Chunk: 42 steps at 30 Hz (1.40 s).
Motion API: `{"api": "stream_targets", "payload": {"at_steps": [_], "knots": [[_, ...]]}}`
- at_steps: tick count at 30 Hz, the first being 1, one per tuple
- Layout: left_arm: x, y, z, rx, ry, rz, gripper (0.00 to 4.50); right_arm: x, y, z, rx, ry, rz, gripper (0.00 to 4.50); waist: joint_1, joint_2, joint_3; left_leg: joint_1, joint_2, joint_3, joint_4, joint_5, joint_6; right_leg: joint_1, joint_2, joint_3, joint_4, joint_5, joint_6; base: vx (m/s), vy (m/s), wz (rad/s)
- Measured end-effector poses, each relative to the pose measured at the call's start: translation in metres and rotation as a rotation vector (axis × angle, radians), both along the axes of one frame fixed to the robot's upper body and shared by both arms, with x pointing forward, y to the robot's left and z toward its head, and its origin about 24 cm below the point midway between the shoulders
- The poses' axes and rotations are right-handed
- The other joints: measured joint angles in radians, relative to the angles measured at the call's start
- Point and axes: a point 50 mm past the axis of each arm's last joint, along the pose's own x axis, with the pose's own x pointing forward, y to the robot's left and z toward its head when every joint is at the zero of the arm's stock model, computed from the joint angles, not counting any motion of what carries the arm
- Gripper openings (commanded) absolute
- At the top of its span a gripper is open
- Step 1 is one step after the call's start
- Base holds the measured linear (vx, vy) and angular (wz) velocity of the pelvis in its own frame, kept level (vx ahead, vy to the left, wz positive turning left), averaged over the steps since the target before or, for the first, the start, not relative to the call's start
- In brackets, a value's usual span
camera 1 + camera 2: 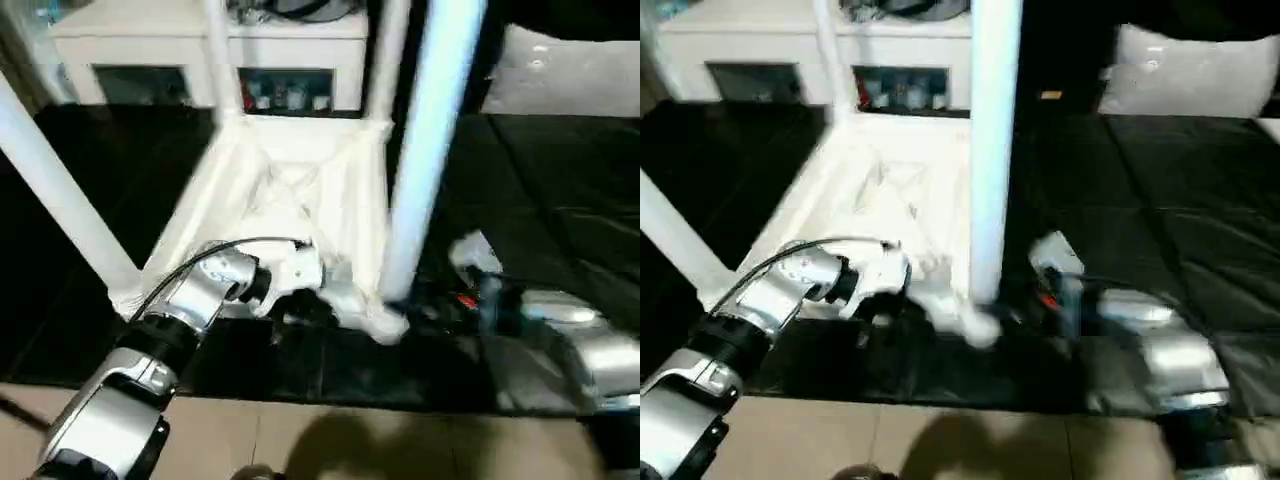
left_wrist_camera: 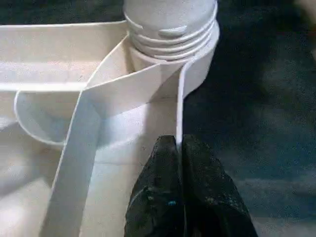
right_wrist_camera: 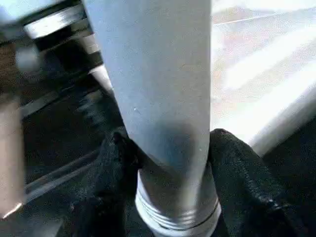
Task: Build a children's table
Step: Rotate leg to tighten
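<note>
Table top [image 1: 290, 190] lay upside down on the black floor mat [image 1: 560, 230], ribbed underside up, white cabinet [image 1: 200, 50] behind it. Three legs already stood up from corner sockets: two at the far corners [image 1: 222, 60], one slanting at the near-left corner [image 1: 60, 190]. The fourth leg [image 1: 425, 150] stood upright in the near-right corner socket [image 2: 197, 64], and the left wrist view showed its threads [image 2: 170, 37] still exposed above the socket rim, so judged not fully seated. Right gripper [image 3: 170, 158] had its fingers [image 3: 116, 168] on both sides of this leg just above the threaded end, closed around it at about half width, holding the leg. Left gripper [image 2: 178, 148] was pinched narrow on the thin side wall of the top right beside that socket, fingers [image 2: 160, 187] pressed together on the rim, steadying the top. Step in hand looked like screwing the last leg home. To do it well: keep the leg straight over the socket so the threads don't cross, twist in short turns, regrip low near the threads, don't lean on the leg sideways. Left should hold the rim firm so the top doesn't spin or slide on the mat. Stop once the threads are hidden and the leg feels tight
</note>
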Motion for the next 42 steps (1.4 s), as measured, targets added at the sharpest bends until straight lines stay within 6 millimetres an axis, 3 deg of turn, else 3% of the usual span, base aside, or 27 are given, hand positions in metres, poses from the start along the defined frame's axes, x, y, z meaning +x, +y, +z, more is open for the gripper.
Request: {"api": "stream_targets", "payload": {"at_steps": [5, 7, 13, 23, 29, 35, 37, 42], "knots": [[0.008, -0.03, -0.003, -0.065, -0.006, 0.235, 0.0, 0.024, 0.012, 0.003, -0.01, 0.008, -0.366, 1.91, -0.051, -0.002, 0.001, 0.0, -0.001, 0.001, -0.001, 0.001, -0.001, 0.0, -0.001, 0.001, -0.005, 0.001, 0.0, 0.0, 0.0, 0.0], [0.009, -0.038, -0.003, -0.084, -0.011, 0.269, 0.0, 0.027, 0.012, 0.004, -0.009, 0.002, -0.426, 2.46, -0.053, -0.002, 0.001, -0.002, -0.001, 0.001, -0.002, -0.001, 0.0, -0.001, -0.001, 0.001, -0.006, 0.005, 0.0, 0.0, 0.0, 0.0], [0.01, -0.041, 0.002, -0.096, -0.038, 0.26, 0.0, 0.027, 0.013, 0.008, 0.011, -0.062, -0.42, 3.05, -0.043, -0.001, 0.0, -0.016, 0.002, 0.001, -0.007, 0.003, 0.006, -0.018, 0.001, -0.002, -0.002, 0.007, -0.003, 0.0, 0.0, 0.0], [0.004, -0.022, 0.003, -0.048, -0.074, 0.098, 0.0, 0.013, -0.012, 0.009, -0.046, -0.079, -0.18, 3.88, -0.022, -0.001, 0.001, -0.017, 0.003, 0.001, -0.004, 0.003, 0.005, -0.017, 0.001, -0.004, -0.002, 0.008, -0.004, 0.0, 0.0, 0.0], [-0.005, -0.009, 0.002, -0.029, -0.083, -0.066, 0.0, 0.006, -0.025, 0.018, -0.096, -0.12, -0.007, 4.38, 0.012, -0.001, 0.001, -0.017, 0.003, 0.001, -0.002, 0.003, 0.005, -0.016, 0.0, -0.004, -0.002, 0.008, -0.005, 0.0, 0.0, 0.0], [-0.011, -0.003, 0.003, -0.008, -0.066, -0.199, 0.0, -0.002, -0.034, 0.023, -0.153, -0.155, 0.199, 4.45, 0.022, -0.002, 0.001, -0.017, 0.003, 0.001, -0.001, 0.003, 0.006, -0.016, 0.0, -0.005, -0.002, 0.008, -0.005, 0.0, 0.0, 0.0], [-0.013, -0.001, 0.003, -0.005, -0.049, -0.229, 0.0, -0.007, -0.035, 0.023, -0.131, -0.12, 0.277, 4.09, 0.029, -0.002, 0.001, -0.017, 0.004, 0.001, -0.001, 0.003, 0.006, -0.016, 0.001, -0.005, -0.001, 0.008, -0.005, 0.0, 0.0, 0.0], [-0.015, 0.0, 0.004, -0.002, -0.042, -0.267, 0.0, -0.014, -0.031, 0.018, -0.099, -0.051, 0.374, 3.75, 0.033, -0.002, 0.001, -0.017, 0.004, 0.001, 0.0, 0.003, 0.006, -0.016, 0.0, -0.005, -0.001, 0.008, -0.005, 0.0, 0.0, 0.0]]}}
